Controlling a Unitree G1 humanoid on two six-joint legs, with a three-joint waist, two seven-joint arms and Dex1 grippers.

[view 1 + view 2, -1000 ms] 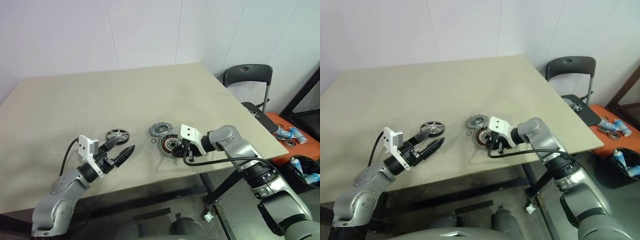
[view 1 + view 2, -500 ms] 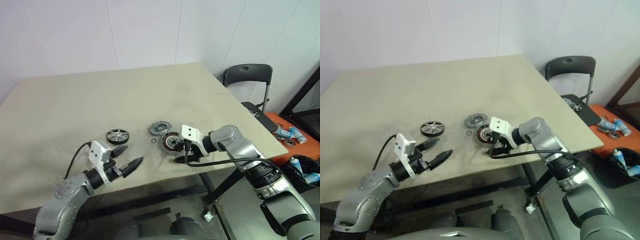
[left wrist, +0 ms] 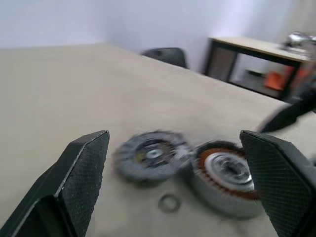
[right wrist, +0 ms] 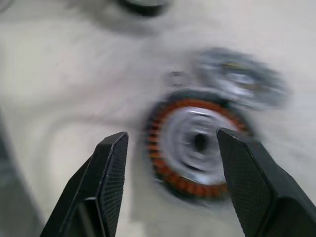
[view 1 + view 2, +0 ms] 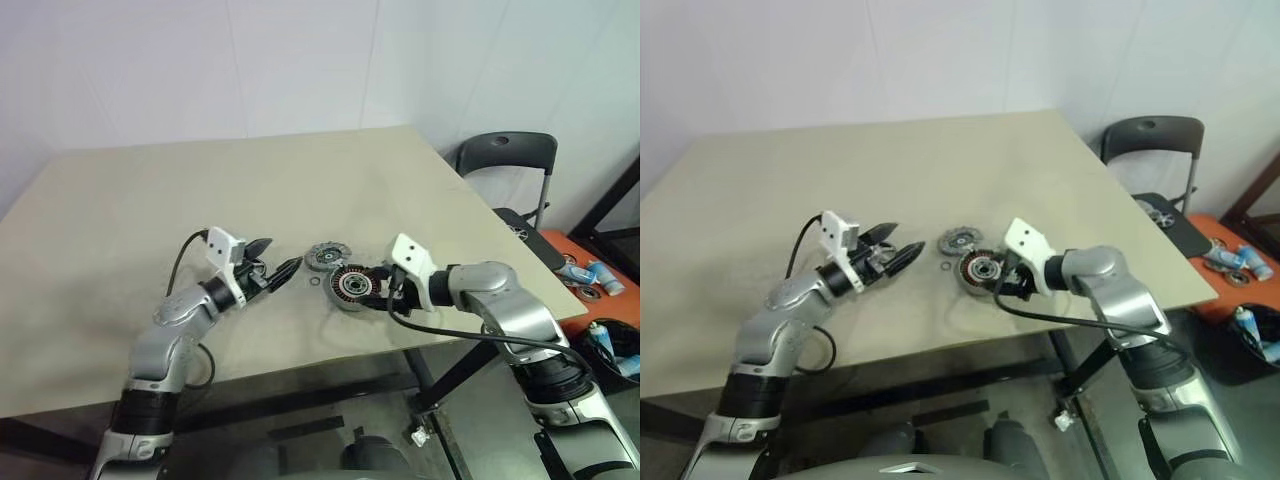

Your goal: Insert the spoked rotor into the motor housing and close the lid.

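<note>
The motor housing (image 5: 352, 286), with copper windings round a silver centre, lies on the table (image 5: 180, 180) near its front edge. The grey lid (image 5: 325, 256) lies just behind it, to its left. My right gripper (image 5: 384, 293) is open at the housing's right side; in the right wrist view the housing (image 4: 195, 145) lies ahead between its spread fingers. My left gripper (image 5: 284, 252) is open and empty, level, pointing at the lid (image 3: 150, 155) from the left. The spoked rotor is hidden behind the left hand in the head views; a dark blurred shape (image 4: 143, 4) beyond the housing may be it.
A tiny loose metal ring (image 5: 314, 282) lies in front of the lid, left of the housing. A black chair (image 5: 505, 155) stands past the table's right edge, with an orange box of bottles (image 5: 590, 272) on the floor beside it. The table's front edge runs on my side of both grippers.
The camera has shifted. My left gripper swung forward and right, from in front of the rotor to beside the lid. My right gripper's fingers opened and drew a little right of the housing.
</note>
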